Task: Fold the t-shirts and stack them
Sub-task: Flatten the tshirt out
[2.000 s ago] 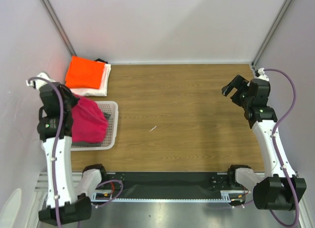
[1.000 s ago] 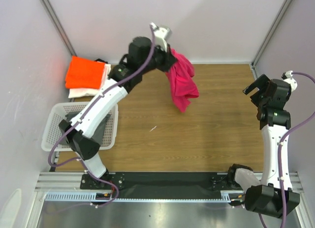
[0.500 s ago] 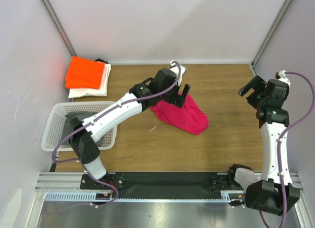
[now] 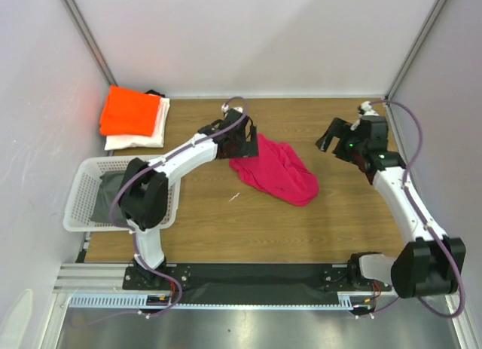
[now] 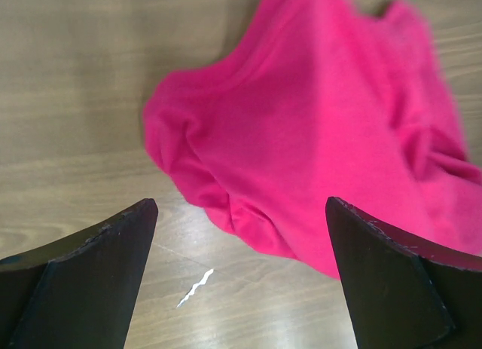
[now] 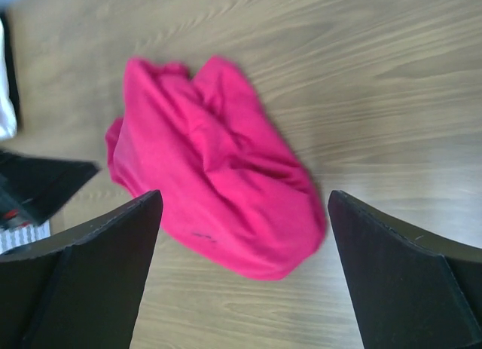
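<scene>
Two folded rectangles, a bright orange cloth t-shirt [image 4: 129,111] atop a white cloth t-shirt [image 4: 143,139], sit far left. The crumpled magenta-pink cloth t-shirt [image 4: 276,172] lies mid-table, long axis far-left to near-right. The left gripper [image 4: 239,142], wide open and empty, hangs at its far-left end, nearer than the right gripper [image 4: 332,138], likewise spread and empty.

No text, label, brand name, number or sign can be read in any view. The only candidate is a tiny dark mark near the lower edge of the magenta-pink t-shirt [image 6: 218,172], left of centre in the right wrist view. It is too small and blurred to tell whether it is lettering.
</scene>
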Available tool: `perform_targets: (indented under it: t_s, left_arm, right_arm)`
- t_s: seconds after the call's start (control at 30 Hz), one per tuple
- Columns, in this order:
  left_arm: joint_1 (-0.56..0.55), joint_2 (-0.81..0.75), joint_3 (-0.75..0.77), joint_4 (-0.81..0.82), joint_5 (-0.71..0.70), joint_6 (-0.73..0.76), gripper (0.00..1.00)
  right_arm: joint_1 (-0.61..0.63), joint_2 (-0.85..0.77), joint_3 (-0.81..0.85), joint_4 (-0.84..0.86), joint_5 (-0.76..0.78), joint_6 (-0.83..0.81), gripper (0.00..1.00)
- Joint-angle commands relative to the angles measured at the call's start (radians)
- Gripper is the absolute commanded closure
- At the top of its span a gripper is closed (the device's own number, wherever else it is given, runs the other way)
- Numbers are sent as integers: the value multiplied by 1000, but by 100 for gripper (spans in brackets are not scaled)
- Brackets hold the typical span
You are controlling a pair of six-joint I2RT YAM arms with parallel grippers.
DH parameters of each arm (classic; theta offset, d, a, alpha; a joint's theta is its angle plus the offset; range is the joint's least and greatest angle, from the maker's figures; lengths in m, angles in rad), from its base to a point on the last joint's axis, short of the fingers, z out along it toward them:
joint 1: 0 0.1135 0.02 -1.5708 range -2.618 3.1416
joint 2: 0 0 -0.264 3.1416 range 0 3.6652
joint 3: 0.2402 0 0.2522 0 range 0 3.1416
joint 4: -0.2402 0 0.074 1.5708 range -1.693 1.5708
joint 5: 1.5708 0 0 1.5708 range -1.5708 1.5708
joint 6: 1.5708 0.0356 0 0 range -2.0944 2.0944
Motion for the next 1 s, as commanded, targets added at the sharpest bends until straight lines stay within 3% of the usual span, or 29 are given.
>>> perform_targets:
  t_s: [0.0,0.17,0.33,0.43,0.57,0.6,0.77,0.83,0.97]
  left_arm:
    - [-11,4,-81,76,-41,-127,1]
    - [-3,-32,-250,225,-19,-181,10]
    - [3,-15,-292,276,-21,-202,27]
    - [3,-21,-318,354,-7,-205,43]
    - [5,-26,-321,398,-39,-199,93]
    - [5,-27,-318,401,-47,-191,98]
    - [34,-48,-287,380,-90,-130,100]
    - [60,-129,-270,339,-107,-63,100]
    - [66,-317,-114,215,-303,113,100]
  right_arm:
    - [81,64,23,103,0,19,0]
    - [132,158,98,93,17,11,0]
    - [134,166,149,51,36,-19,0]
    - [134,144,158,33,61,-42,0]
    - [135,117,152,10,83,-56,0]
    - [134,112,149,7,90,-56,0]
    - [135,95,148,-10,107,-59,0]
    - [134,88,152,-13,112,-62,0]
    - [134,74,155,-19,129,-62,0]
